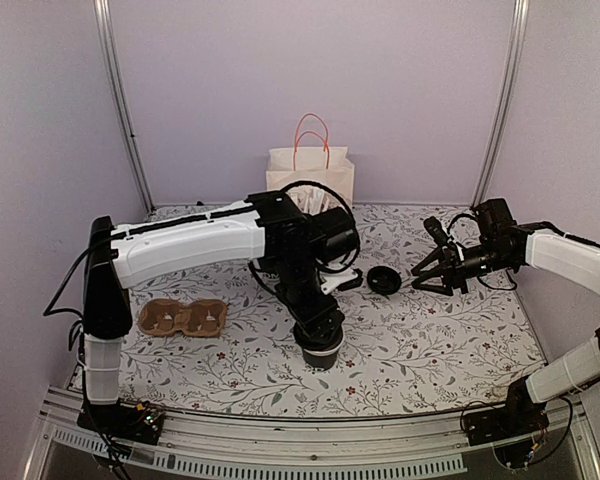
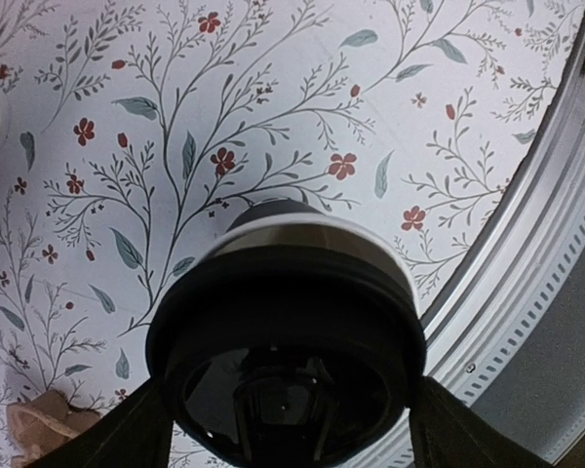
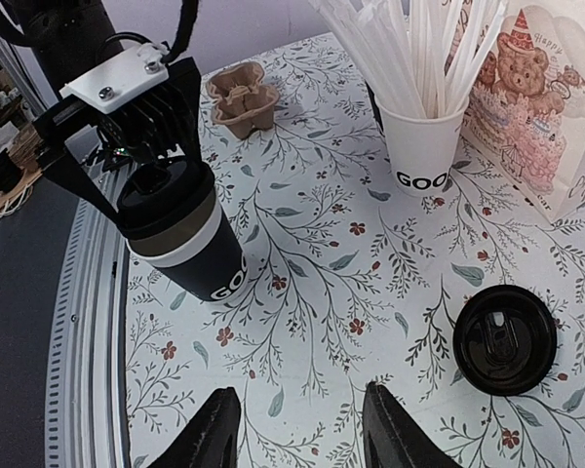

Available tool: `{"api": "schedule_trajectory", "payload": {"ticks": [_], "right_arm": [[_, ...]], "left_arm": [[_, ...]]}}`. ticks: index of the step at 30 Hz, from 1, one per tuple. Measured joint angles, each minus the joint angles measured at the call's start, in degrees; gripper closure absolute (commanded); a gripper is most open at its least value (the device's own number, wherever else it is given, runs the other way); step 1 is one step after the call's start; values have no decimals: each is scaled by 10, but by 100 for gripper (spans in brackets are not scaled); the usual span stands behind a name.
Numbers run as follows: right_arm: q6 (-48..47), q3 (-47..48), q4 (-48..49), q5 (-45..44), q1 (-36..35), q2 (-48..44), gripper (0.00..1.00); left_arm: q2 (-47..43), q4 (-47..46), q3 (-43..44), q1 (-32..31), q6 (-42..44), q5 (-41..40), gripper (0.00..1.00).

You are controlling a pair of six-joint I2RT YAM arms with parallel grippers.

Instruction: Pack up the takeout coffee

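Black lid on a dark paper cup: that's the takeout coffee (image 3: 190, 258), standing upright on the worktop (image 1: 430, 350) close to the near edge, right by the slotted metal rail (image 2: 531, 292) (white "GOO" lettering shows on its side).
Left end effector (image 3: 156, 190): pointing straight down over the coffee, with one finger on each side of the lid. I honestly can't tell whether the fingers (image 2: 127, 434) are pressing on the lid or just sitting next to it. The wrist view is too tight to read.
Right end effector (image 3: 297, 429): fingers apart with only flowery cloth between them. It hovers over the right side of the worktop, well apart from the coffee.
Spare lid (image 3: 504, 339): a second round black lid lying flat on the cloth, between the coffee and the right end effector in the top view.
Carrier (image 1: 183, 317): a brown pulp two-cup tray on the cloth to the left of the coffee, not touching it.
White cup (image 3: 424, 146): holds a bunch of white wrapped sticks and stands toward the back, just beside the bag.
Paper bag (image 1: 310, 172): white with orange handles, upright against the back wall (the right wrist view shows a teddy-bear print on its side).
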State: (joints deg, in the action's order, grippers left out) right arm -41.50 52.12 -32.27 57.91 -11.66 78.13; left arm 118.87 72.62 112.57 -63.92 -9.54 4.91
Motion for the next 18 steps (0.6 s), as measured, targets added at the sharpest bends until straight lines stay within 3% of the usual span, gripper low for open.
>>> {"api": "schedule_trajectory", "payload": {"ticks": [12,18], "right_arm": [[-2,0,-3,0,0,0,55],[4,0,-1,1,0,0,55]], "left_arm": [[0,-3,15,-7,-2,0,5],[-27,-6,13,-8,-18,-41,3]]}}
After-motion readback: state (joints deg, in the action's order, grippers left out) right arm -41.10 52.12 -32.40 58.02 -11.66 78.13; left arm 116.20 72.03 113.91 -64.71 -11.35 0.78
